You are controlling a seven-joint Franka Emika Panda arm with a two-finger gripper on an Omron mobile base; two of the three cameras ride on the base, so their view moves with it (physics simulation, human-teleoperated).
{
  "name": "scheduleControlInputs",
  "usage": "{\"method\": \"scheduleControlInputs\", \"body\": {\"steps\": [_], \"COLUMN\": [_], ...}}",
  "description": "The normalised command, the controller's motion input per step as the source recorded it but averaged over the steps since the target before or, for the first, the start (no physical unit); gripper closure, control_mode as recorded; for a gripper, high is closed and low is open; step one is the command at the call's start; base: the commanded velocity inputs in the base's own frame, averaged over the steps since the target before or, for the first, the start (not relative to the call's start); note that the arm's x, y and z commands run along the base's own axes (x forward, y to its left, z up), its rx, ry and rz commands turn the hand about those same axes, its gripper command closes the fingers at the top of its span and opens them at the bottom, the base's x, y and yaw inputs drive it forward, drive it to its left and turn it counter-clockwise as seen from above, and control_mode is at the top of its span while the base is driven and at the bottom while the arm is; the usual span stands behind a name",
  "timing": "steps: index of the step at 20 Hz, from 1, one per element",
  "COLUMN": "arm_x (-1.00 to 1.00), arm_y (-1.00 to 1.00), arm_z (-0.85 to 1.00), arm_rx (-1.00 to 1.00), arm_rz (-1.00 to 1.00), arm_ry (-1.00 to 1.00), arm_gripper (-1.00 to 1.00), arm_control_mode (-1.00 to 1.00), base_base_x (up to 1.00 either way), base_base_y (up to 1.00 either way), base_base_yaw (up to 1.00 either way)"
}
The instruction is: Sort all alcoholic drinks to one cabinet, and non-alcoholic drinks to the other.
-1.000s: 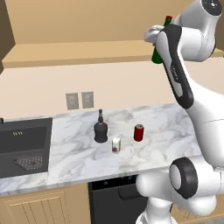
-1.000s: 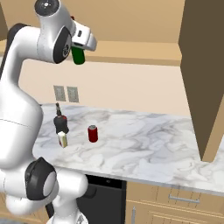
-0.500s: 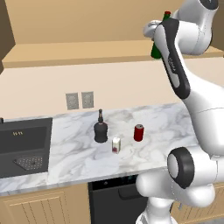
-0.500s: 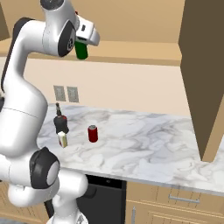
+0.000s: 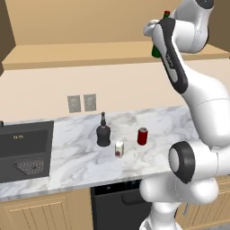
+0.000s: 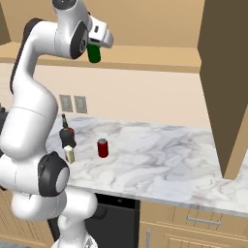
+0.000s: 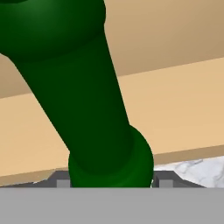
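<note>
1. The green bottle (image 6: 94, 53) was up high, near the open cabinet (image 5: 112, 53), and not on the counter (image 5: 76, 161).
2. The jaws (image 7: 111, 181) were pinching the green bottle, one on each side of it. In the hand view the bottle looked big and dark green, right up close.
3. The bottle's red cap (image 5: 166, 13) peeked out above the arm in the left base view.
4. I think the job was just getting started. The green bottle was on its way up, but it was not set down in a cabinet yet.
5. Three drinks were left on the counter. The black bottle (image 5: 103, 133) stood upright. The white carton (image 5: 119, 148) stood just beside it, in front and to the right. The red can (image 5: 142, 136) stood near the carton, a bit further right.
6. None of those three were touching each other, as far as I could tell.
7. So the black bottle had to join the green one, and the can and carton had to go in the other cabinet.
8. The counter was white and grey marble. It looked smooth and flat.
9. A dark sink (image 5: 24, 150) sat in the counter on the left side.
10. Two grey outlets (image 5: 82, 103) were on the tan wall behind the drinks.
11. A tall brown cabinet door (image 6: 225, 82) stood open on the right in the right base view.
12. Light-wood drawers and a dark dishwasher (image 6: 116, 220) sat under the counter.
</note>
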Motion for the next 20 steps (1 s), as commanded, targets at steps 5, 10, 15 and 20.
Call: {"method": "scheduleControlInputs", "body": {"steps": [5, 10, 15, 20], "arm_x": [0.32, 0.27, 0.24, 0.22], "arm_y": [0.0, 0.0, 0.0, 0.0], "arm_z": [-0.02, -0.03, -0.04, -0.05], "arm_rx": [0.0, 0.0, 0.0, 0.0], "arm_rz": [-0.01, -0.01, -0.01, -0.01], "arm_ry": [0.0, 0.0, 0.0, 0.0], "arm_gripper": [1.0, 1.0, 1.0, 1.0], "arm_control_mode": [-1.0, -1.0, -1.0, -1.0], "base_base_x": [0.0, 0.0, 0.0, 0.0], "base_base_y": [0.0, 0.0, 0.0, 0.0], "base_base_yaw": [0.0, 0.0, 0.0, 0.0]}}
